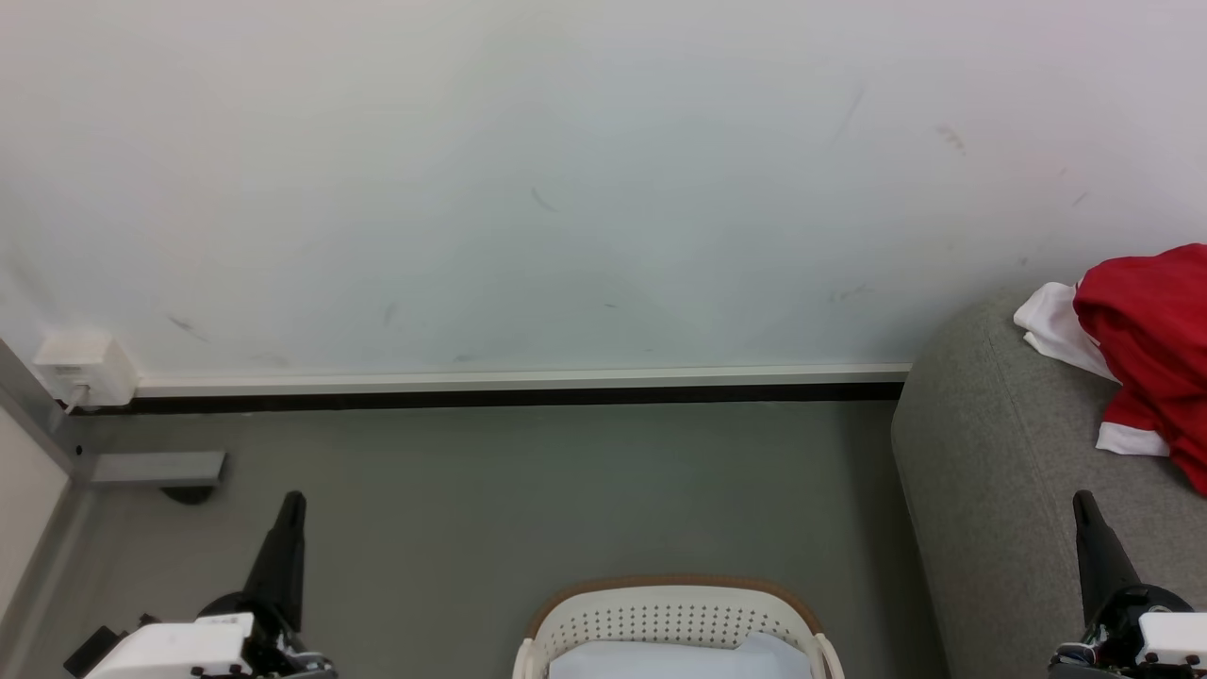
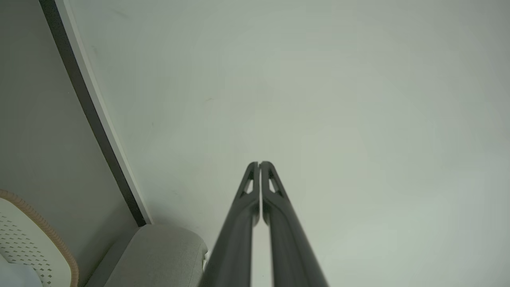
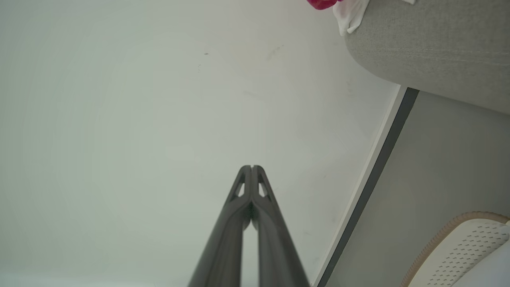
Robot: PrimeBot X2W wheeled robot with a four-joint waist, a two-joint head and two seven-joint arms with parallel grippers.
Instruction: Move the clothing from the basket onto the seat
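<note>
Red clothing (image 1: 1155,349) lies on the seat (image 1: 990,490), well apart from the basket (image 1: 669,613).
Left gripper (image 1: 293,502), right gripper (image 1: 1084,502): jaws together, empty. Move looks finished. Keep arms low; leave the basket's pale cloth (image 1: 660,660) alone.

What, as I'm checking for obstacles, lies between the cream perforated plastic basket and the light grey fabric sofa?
Bare grey floor, seen in the head view; the basket and sofa stand apart.
</note>
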